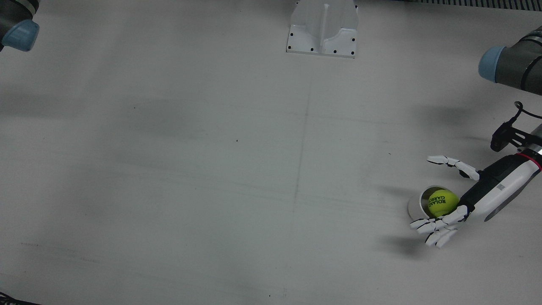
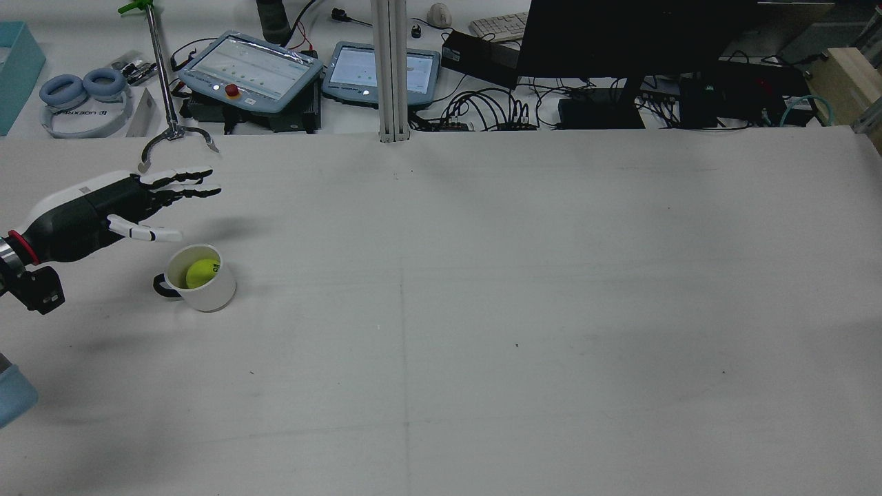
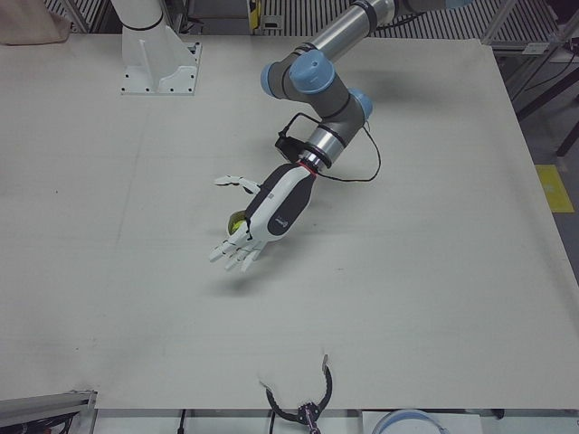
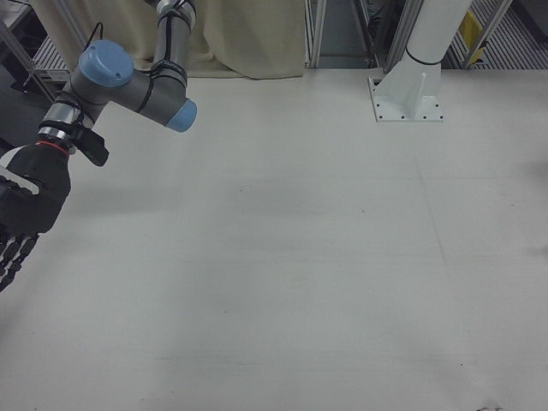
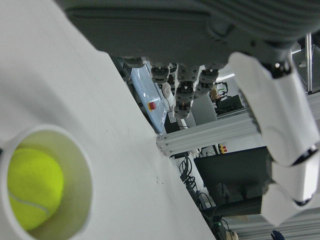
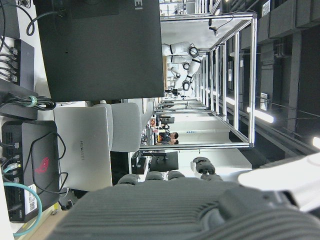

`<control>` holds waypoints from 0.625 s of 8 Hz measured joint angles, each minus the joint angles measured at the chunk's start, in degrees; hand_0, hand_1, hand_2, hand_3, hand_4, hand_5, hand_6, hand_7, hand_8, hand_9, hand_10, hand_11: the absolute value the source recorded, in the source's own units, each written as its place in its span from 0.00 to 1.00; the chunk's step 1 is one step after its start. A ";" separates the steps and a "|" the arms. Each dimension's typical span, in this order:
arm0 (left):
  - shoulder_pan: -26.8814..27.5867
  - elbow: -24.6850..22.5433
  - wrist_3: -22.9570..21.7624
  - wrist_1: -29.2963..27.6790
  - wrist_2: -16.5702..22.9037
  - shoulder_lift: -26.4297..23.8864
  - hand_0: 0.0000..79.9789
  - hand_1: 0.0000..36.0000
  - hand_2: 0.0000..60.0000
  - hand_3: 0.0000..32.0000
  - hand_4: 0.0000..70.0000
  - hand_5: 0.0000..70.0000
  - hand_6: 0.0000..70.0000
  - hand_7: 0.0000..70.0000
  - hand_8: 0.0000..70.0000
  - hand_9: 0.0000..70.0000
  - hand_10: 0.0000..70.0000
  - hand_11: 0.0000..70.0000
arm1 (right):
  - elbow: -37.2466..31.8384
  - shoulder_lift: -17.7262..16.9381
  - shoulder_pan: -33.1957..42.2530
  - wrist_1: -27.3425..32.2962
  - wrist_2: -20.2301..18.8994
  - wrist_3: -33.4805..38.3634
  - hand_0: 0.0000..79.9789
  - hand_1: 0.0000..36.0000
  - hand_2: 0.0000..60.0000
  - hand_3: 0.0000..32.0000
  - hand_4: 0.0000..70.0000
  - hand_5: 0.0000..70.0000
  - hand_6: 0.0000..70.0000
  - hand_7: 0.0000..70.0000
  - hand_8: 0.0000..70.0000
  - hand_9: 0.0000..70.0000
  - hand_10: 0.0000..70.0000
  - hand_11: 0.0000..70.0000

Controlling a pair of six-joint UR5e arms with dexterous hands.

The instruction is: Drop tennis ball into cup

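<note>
Left robot hand [image 2: 114, 207] hovering open, fingers spread, holding nothing. Just below it, on its thumb side, white cup [image 2: 201, 277] upright on the desk [image 2: 524, 289], tennis ball [image 2: 202, 273] inside, dark handle turned back toward the arm.

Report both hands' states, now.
Left hand: open, empty; tennis ball sits in the cup.
Right hand: holds nothing visible; open or shut cannot be told.

White table [image 2: 482, 310] carrying cup [image 2: 207, 293]
</note>
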 measured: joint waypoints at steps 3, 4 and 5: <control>-23.52 1.32 -6.62 -3.96 8.19 2.81 0.57 0.27 0.27 0.00 0.19 0.13 0.52 0.12 0.13 0.06 0.01 0.03 | 0.05 0.00 0.00 0.00 0.00 0.00 0.00 0.00 0.00 0.00 0.00 0.00 0.00 0.00 0.00 0.00 0.00 0.00; -28.39 2.63 -9.90 -7.30 9.14 6.35 0.57 0.31 0.23 0.00 0.17 0.10 0.31 0.14 0.10 0.07 0.01 0.03 | -0.01 0.00 0.00 0.00 0.00 0.00 0.00 0.00 0.00 0.00 0.00 0.00 0.00 0.00 0.00 0.00 0.00 0.00; -31.77 3.59 -12.35 -9.98 9.41 9.05 0.57 0.31 0.17 0.00 0.12 0.09 0.24 0.09 0.08 0.06 0.00 0.01 | -0.05 0.00 0.00 0.00 0.00 0.00 0.00 0.00 0.00 0.00 0.00 0.00 0.00 0.00 0.00 0.00 0.00 0.00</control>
